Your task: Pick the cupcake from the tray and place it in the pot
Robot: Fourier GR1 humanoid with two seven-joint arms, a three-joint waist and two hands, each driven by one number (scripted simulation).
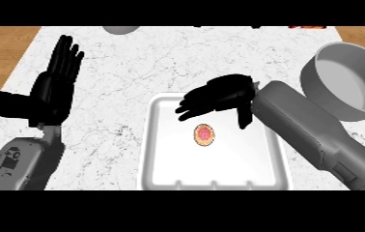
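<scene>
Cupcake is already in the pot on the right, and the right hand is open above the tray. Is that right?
Not quite. The head view shows the cupcake lying in the tray, not in the pot. The right hand is open above the tray, as you said.

Tray in the near middle, pot at the right, 2 hands over the counter.

The tray lies on the counter at the near middle, and 1 cupcake stands in it, near its centre and apart from the walls. The right hand hangs above the far part of the tray, just behind the cupcake. The pot stands right of the tray, at the counter's right side. The left hand shows at the far left, fingers up, well apart from the tray. 1 round thing lies at the far edge, behind the tray and to its left.
</scene>
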